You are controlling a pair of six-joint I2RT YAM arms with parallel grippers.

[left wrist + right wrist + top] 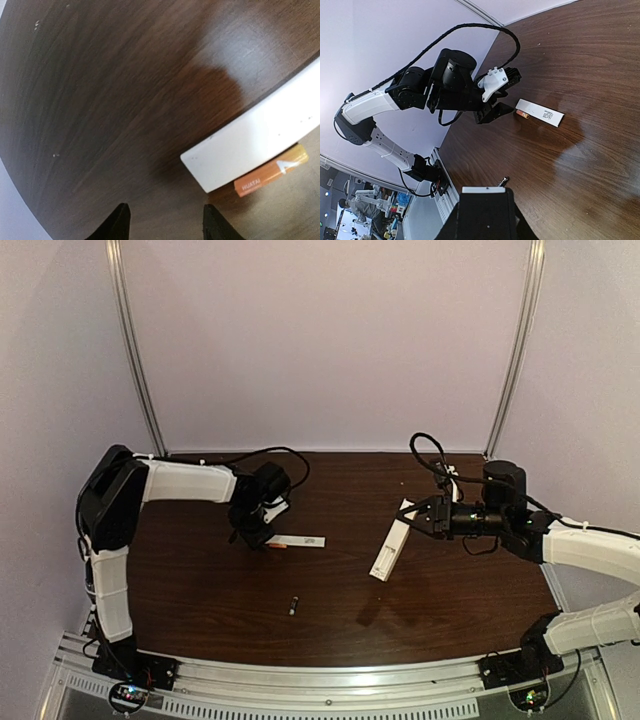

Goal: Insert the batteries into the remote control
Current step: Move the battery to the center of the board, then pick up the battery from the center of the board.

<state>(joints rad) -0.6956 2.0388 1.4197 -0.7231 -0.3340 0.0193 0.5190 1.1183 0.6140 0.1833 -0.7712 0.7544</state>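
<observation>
My right gripper (421, 515) is shut on one end of the remote control (389, 551), a slim white bar held tilted above the table; only its white edge (483, 190) shows in the right wrist view. The orange battery (277, 546) lies against a flat white cover piece (302, 541). My left gripper (253, 532) hovers open just left of them, nothing between its fingertips (120, 220). The left wrist view shows the orange battery (271, 173) tucked under the cover's (260, 142) edge. The black battery (293, 606) lies alone near the table's front.
The dark wood table (200, 580) ends at a metal rail (320, 690) in front, with pale walls behind and at the sides. A black cable (285, 452) trails behind the left arm.
</observation>
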